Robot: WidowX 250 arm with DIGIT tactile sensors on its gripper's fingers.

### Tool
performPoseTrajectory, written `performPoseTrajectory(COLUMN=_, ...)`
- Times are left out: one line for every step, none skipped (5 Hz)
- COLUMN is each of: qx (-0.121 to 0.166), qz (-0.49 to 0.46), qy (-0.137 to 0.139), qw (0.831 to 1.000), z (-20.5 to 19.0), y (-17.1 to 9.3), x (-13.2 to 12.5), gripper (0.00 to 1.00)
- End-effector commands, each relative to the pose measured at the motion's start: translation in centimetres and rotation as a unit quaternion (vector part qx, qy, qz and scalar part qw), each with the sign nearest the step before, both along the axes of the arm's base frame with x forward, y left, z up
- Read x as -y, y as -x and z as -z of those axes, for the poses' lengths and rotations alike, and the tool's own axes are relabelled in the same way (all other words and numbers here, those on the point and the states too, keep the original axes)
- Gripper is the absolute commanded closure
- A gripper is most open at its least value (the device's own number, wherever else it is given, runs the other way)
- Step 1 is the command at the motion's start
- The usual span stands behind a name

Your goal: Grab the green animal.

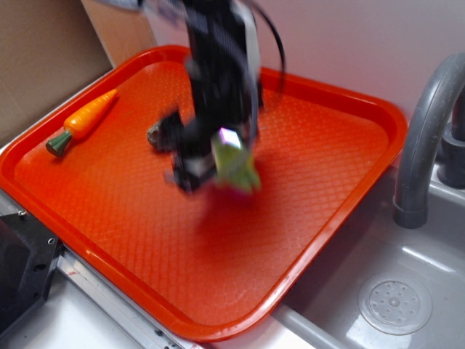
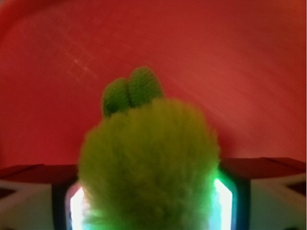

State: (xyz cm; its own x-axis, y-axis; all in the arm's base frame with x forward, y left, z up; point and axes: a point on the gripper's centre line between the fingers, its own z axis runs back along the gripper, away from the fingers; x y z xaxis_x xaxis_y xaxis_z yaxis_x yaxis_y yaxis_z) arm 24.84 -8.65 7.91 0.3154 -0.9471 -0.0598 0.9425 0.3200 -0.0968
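gripper: fingers closed against both sides of the green animal, over mid-tray
progress: grab looks done; blur hides whether it is lifted clear of the orange tray
far left: toy carrot, untouched

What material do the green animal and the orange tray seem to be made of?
The green animal looks like plush: its yellow-green body is fuzzy, with fine fibres standing out, while the darker green parts on top look knitted or finely ribbed. It sits between the pincer's fingers. The orange tray looks like hard moulded plastic, with an embossed grid texture and a smooth raised rim with a slight sheen.
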Motion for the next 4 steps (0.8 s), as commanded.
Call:
performPoseTrajectory(qx=0.044, qz=-0.254, qy=-0.104, qw=0.961, z=-10.0, y=2.2, x=-4.1, gripper=1.0)
performPoseTrajectory(qx=0.046, qz=-0.375, qy=-0.066, qw=0.923, z=-12.8, y=3.8, x=-6.0, gripper=1.0)
performPoseTrajectory(qx=0.067, qz=-0.49, qy=-0.006, qw=0.869, z=-14.2, y=5.7, x=-5.6, gripper=1.0)
performPoseTrajectory(qx=0.076, qz=-0.567, qy=0.021, qw=0.82, z=-14.2, y=5.7, x=-5.1, gripper=1.0)
